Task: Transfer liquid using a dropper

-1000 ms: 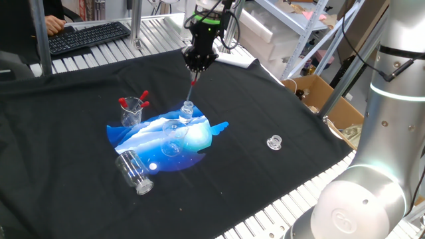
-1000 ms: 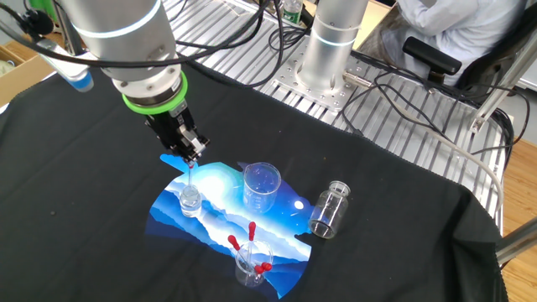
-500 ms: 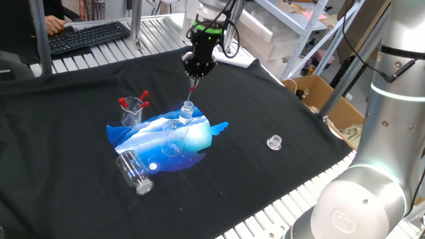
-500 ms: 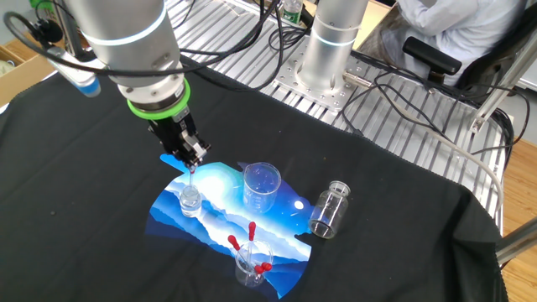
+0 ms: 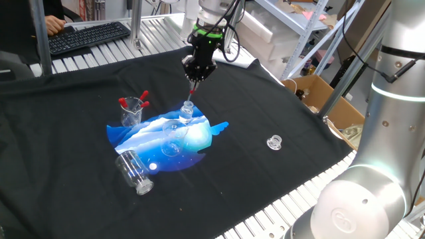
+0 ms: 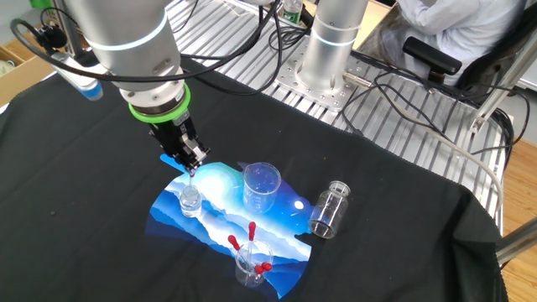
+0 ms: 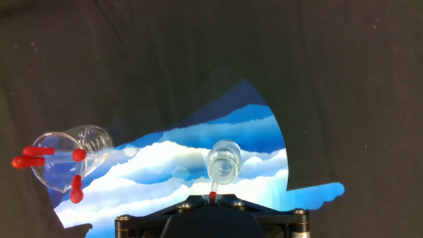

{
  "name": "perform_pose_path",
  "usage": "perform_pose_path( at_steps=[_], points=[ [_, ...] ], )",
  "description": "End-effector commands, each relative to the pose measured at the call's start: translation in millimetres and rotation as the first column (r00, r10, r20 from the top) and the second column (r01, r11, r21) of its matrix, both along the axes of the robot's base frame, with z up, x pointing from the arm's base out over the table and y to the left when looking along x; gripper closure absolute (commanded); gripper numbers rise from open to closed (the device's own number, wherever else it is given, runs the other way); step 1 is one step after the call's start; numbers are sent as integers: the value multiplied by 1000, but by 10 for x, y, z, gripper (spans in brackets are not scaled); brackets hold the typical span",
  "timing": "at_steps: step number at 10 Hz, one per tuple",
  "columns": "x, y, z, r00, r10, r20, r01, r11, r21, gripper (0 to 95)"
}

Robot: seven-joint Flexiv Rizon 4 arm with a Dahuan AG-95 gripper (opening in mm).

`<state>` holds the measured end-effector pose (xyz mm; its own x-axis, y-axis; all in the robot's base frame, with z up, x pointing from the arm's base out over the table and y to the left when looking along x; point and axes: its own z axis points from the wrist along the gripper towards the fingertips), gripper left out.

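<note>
Lowering dropper (image 5: 190, 95) nearer the small bottle (image 5: 186, 111).

The arm reaches out over the table and bends at the wrist, so the gripper (image 5: 193, 82) points straight down. Its two fingers are pressed together on the red bulb of the dropper (image 6: 191, 176), which hangs upright below them. A green ring sits above the gripper.
</note>
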<state>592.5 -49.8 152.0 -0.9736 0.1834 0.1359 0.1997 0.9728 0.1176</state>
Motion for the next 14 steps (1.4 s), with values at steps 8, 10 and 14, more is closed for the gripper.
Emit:
perform_pose_path(
  at_steps=[8,10,14],
  points=[
    [1,-16,-140,1000,-1,11,1,1000,12,950],
    [-4,-20,-173,1000,-1,15,1,1000,14,950],
    [-7,-24,-202,1000,-4,20,3,1000,13,950]
  ],
)
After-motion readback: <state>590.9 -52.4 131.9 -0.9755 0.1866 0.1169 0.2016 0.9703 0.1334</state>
